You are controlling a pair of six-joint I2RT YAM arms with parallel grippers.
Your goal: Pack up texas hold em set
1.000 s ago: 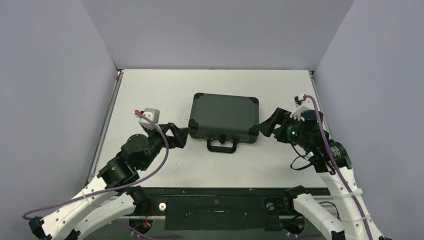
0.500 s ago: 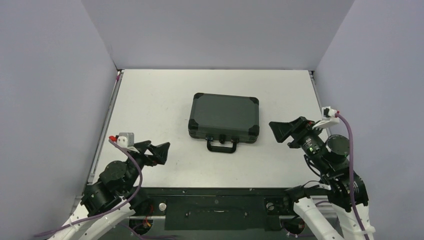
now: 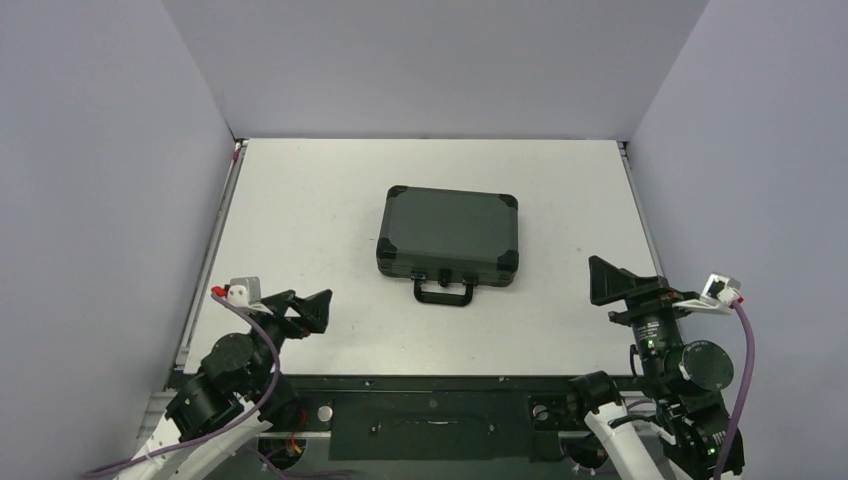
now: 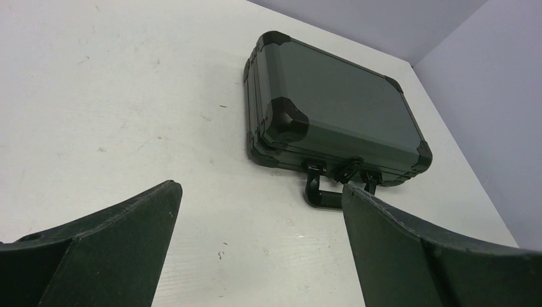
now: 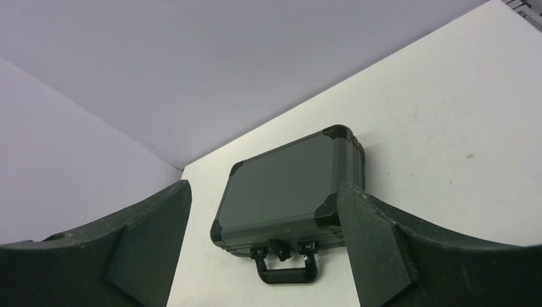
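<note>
The texas hold em set shows only as its black hard case (image 3: 448, 235), lying flat and closed at the middle of the table, with its handle (image 3: 445, 291) and latches facing the near edge. My left gripper (image 3: 312, 312) hangs open near the front left, well clear of the case. At the front right my right gripper (image 3: 600, 282) is open too, also apart from it. The left wrist view has the case (image 4: 332, 102) and handle (image 4: 323, 195) ahead of the open left gripper (image 4: 259, 188). In the right wrist view the case (image 5: 281, 185) lies beyond the open right gripper (image 5: 265, 187).
The white table (image 3: 300, 200) is enclosed by grey walls on the left, back and right. A dark rail with both arm bases runs along the near edge (image 3: 430, 385).
Both arms have drawn back from the case's left and right sides to the near corners of the table. Both grippers' jaws have spread a little wider. The case has not moved.
</note>
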